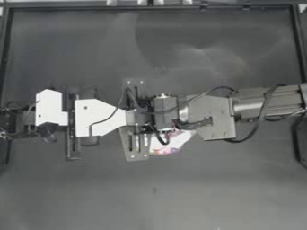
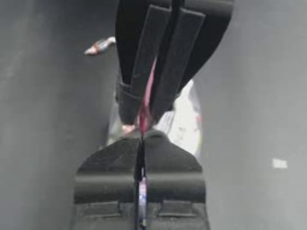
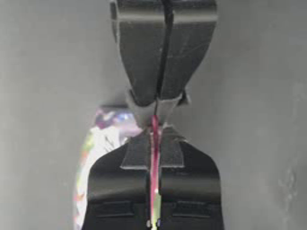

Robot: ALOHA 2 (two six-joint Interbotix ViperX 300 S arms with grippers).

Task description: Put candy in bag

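My 2 end effectors meet mid-tabletop [image 1: 72, 193], left end effector [image 2: 142, 134] and right end effector [image 3: 155, 128] both clamped on 1 clear plastic zip bag [image 1: 171, 143] with pink-red strip. 1 tiny red-whitish wrapped candy [image 2: 100, 46] lies apart on the tabletop.

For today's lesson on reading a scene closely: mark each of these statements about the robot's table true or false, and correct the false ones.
1. Both tools are shut on the bag's pink-red zip strip. True: the left tool and the right tool pinch the bag face to face.
2. The candy is already inside the bag. False: the candy lies on the dark table, apart from the bag.
3. The two tools meet near the middle of the table. True.
4. The right arm is parked at the table's edge. False: it reaches in to the bag.
5. The bag is empty. False: multicoloured sweets show through its clear plastic.
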